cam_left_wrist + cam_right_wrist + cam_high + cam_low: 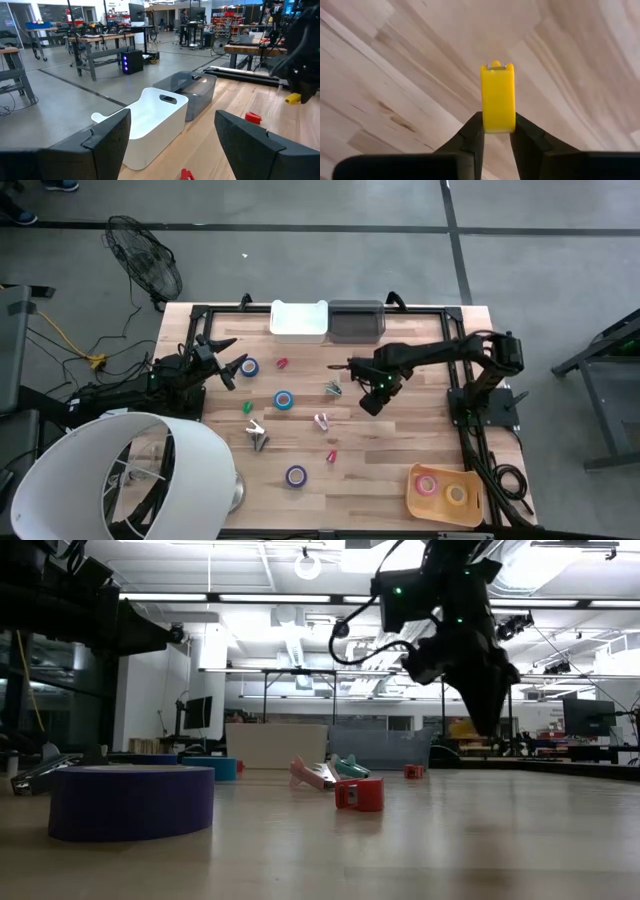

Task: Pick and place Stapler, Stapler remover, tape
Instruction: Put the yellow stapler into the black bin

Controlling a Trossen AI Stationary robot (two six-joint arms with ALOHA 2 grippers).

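Your right pincer [498, 131] is clamped on a small yellow stapler [497, 97], lifted clear of the worktop [380, 470] near its middle. Looks light, stiff, smooth plastic, and you're only gripping one end, so it may pivot. Take hold nearer mid-body. Left pincer [172, 137] waits wide open, empty, by the white bin [150, 122].

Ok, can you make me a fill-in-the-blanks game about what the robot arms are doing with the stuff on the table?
1. The right gripper is shut on a small stapler coloured ____.
2. The left gripper has its jaws ____ and holds nothing.
3. Next to the white bin stands a bin coloured ____.
4. The orange tray holds ____ rolls of tape.

Missing words: yellow; open; grey; two
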